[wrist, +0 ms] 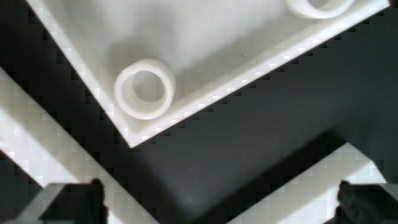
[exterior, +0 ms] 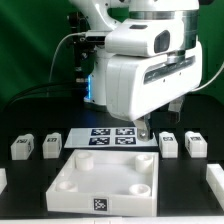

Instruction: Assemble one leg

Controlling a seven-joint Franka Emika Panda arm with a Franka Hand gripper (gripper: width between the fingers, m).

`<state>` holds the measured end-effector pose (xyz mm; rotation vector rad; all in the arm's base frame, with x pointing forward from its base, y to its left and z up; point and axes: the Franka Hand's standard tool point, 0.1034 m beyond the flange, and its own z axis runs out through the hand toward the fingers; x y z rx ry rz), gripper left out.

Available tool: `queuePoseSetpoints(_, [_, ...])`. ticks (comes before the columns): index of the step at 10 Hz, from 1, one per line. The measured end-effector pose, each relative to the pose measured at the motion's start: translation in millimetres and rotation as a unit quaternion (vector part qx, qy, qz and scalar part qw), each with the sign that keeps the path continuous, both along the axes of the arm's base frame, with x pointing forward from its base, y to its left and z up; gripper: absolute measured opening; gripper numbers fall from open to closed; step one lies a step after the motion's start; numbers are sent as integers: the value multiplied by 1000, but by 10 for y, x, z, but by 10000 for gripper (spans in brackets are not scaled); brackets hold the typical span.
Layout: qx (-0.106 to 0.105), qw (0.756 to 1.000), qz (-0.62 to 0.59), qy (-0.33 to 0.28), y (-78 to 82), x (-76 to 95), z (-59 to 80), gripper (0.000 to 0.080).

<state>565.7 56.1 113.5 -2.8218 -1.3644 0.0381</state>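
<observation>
Hanging near the tabletop's near right corner, the gripper (exterior: 147,130) sits over the gap between that corner and the white bars, and it carries nothing. In the wrist view its two dark fingertips (wrist: 80,203) show well apart with black table and parts of the white bars between them, so the jaws stand wide and empty. That same view takes in one corner of the tabletop with a round socket (wrist: 143,87) but no leg at all, which tells me the jaws are not yet over one. The nearest leg (exterior: 168,142) rests on the table well behind the gripper, toward the exterior view's right, near the tabletop's far corner but apart from it. A second leg (exterior: 196,145) lies beyond it the same way, while a third leg (exterior: 50,145) and a fourth leg (exterior: 20,147) sit well apart on the other side of the marker board. As I judge it, the coming move is a shift toward the tabletop's far side and then a descent, not a reach across the board. The nearest leg reads as a short block, too small here to tell which way its long axis runs, so whether the wrist must turn to span its narrow sides cannot be settled.
</observation>
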Motion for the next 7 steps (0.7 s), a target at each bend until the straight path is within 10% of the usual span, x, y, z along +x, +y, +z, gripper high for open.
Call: queuePoseSetpoints(7, [0,1000,3,0,-1,-1,-3,650])
